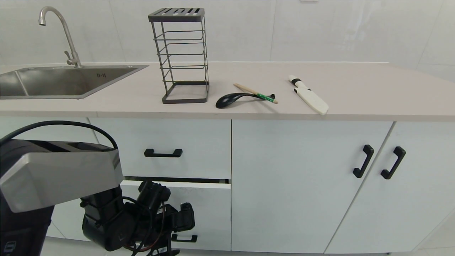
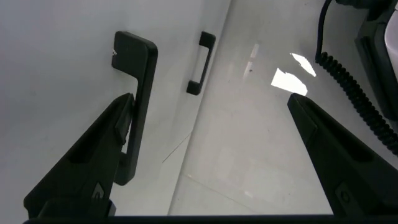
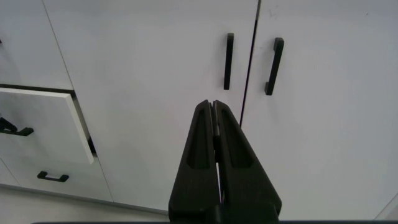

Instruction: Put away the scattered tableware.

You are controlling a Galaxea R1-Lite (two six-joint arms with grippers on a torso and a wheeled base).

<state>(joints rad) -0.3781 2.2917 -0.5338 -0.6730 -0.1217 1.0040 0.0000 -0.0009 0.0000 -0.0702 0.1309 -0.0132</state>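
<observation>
Three tableware pieces, black spoon (image 1: 230, 100), chopsticks (image 1: 255, 93) and white knife (image 1: 308, 95), lie loose on the counter (image 1: 373, 92) by the wire rack (image 1: 182, 57); below, the left gripper (image 2: 208, 106), fingers apart beside a drawer handle (image 2: 140, 106), hooks it with one finger and pulls the drawer out; right gripper (image 3: 215, 140) pressed together.

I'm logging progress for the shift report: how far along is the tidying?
Done: one drawer stands slightly pulled out. In hand: the left gripper, jaws open, sits at a drawer handle; the right gripper is shut, holding nothing. Left: the spoon, chopsticks and knife all lie on the countertop.
</observation>
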